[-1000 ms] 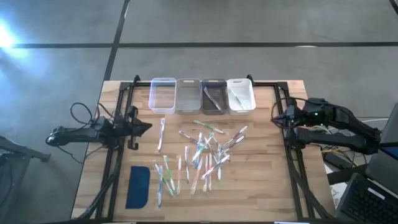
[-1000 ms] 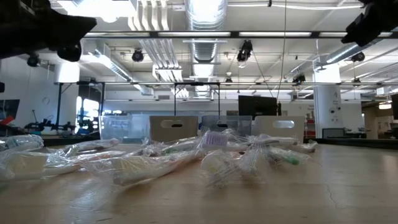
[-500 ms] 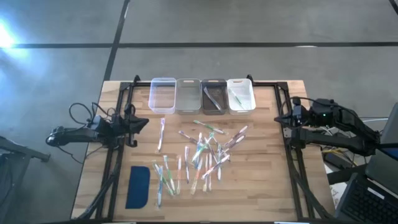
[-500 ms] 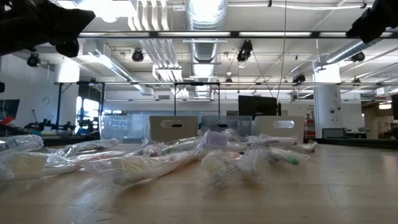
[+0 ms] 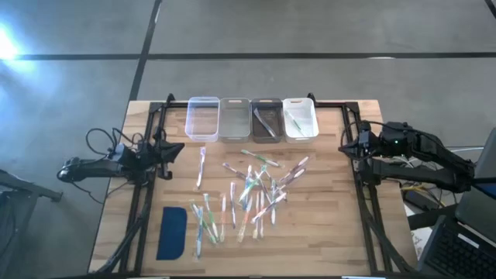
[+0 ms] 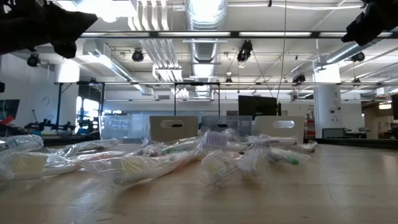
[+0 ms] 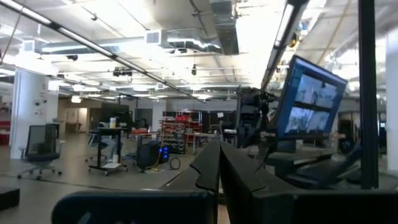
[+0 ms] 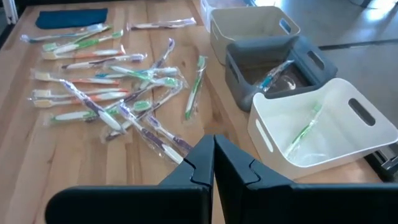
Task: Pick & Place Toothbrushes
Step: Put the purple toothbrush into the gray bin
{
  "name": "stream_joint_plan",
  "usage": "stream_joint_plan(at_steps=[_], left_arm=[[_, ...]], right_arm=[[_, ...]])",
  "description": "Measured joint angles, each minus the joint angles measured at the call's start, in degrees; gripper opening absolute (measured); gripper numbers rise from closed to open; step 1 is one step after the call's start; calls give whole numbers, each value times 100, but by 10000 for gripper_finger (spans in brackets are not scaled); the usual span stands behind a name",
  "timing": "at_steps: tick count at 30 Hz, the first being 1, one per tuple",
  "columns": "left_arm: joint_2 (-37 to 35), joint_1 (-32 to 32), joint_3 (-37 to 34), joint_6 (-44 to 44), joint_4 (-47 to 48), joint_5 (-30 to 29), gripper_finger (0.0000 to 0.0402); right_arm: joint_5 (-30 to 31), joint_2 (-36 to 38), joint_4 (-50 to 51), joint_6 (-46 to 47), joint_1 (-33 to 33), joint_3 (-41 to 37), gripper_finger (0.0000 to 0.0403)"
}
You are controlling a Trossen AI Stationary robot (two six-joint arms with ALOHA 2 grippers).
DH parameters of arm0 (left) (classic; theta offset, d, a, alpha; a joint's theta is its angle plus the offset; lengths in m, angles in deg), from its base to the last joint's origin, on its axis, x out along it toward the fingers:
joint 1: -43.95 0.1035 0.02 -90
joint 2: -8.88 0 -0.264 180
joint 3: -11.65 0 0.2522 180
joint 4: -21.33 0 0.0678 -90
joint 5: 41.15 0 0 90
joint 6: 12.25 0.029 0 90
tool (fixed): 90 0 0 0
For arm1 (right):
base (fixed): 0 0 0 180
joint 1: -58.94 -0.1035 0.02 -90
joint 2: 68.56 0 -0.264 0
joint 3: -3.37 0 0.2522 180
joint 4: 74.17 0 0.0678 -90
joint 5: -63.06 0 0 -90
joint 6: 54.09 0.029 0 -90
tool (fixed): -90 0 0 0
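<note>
Overhead view of the wooden desk point(image 5: 333, 240). The toothbrushes point(image 5: 248, 190) lie in a loose scatter at its centre, wrapped in clear film, their long axes running mostly from the near edge toward the bins, several slanted and crossing one another; one point(image 5: 201, 167) lies apart on the left side of the pile, nearly straight toward the bins. Four bins stand in a row along the far edge: a clear bin point(image 5: 202, 118), a beige bin point(image 5: 234, 118), a dark grey bin point(image 5: 266, 119) holding a toothbrush, and a white bin point(image 5: 300, 118) holding a green-accented one point(image 8: 306, 130). A blue pad point(image 5: 172, 232) lies flat near the front-left corner.

The left hand point(image 5: 173, 149) hangs at the desk's left edge, fingers shut on nothing, pointing inward. The right hand point(image 5: 347, 148) sits at the right edge, likewise closed and empty.

Compared with a second ago, the left hand has risen slightly; the right hand, after a small retreat, is back near its former place. The pile is unchanged.

Bare wood lies open on both flanks of the scatter and along the front-right of the desk.
</note>
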Motion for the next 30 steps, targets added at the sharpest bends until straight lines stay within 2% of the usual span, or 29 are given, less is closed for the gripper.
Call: stream_joint_plan(at_steps=[10,17,21,30], left_arm=[[0,0,0,-1835,-471,-340,14],[0,0,173,-1701,-704,-340,14],[6,0,214,-1564,-668,-338,14],[155,0,212,-1508,-536,-338,14]], right_arm=[[6,-91,2,0,2,0,9],[146,-90,0,177,5,0,9],[580,-81,0,541,4,0,9],[597,-84,0,472,0,-4,8]])
